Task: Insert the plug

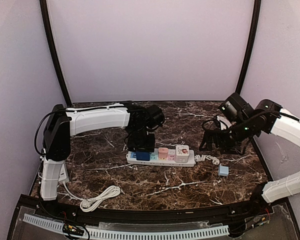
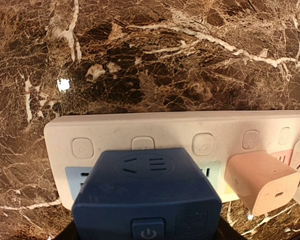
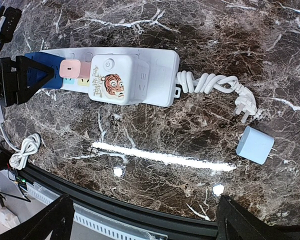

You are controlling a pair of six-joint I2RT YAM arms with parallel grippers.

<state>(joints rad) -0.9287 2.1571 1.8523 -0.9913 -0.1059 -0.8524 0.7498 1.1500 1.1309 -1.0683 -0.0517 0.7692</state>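
Left gripper [image 1: 141, 148] appears clamped on blue plug [image 2: 147, 195] at power strip [image 2: 190, 122], right gripper [image 3: 144, 200] wide open, empty; risk: tilted push jams prongs, strip slides.

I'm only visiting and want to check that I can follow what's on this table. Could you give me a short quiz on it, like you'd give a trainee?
1. True or false: the light blue adapter lies loose on the table, off the power strip.
2. What is printed on the white cube adapter? A) a tiger B) a panda C) a flower
3. Which gripper is at the blue plug, and how does the other one stand?

Key: 1 true. 2 A. 3 The left gripper is at it; the right gripper is open.
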